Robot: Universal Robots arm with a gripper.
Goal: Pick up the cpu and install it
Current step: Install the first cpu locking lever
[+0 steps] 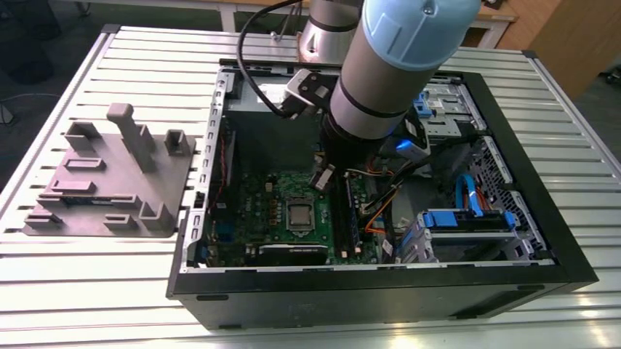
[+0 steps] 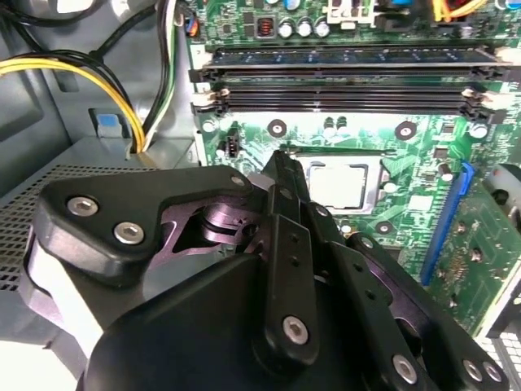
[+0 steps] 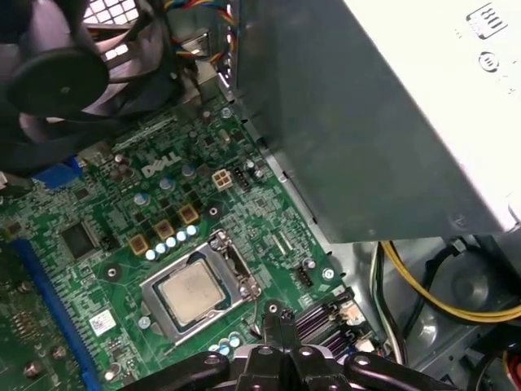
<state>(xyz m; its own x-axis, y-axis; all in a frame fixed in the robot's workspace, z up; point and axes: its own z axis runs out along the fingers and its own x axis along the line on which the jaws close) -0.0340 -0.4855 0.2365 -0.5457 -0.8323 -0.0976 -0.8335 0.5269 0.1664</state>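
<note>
Sitting flat inside the socket on the motherboard, the cpu looks installed; the hand hovers just beside that socket, fingers pinched together, holding nothing.

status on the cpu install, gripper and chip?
Gripper shut, empty, above the motherboard beside the socket. CPU lies flat in the socket, frame down. Nothing on the chip; RAM slots are nearby.
</note>
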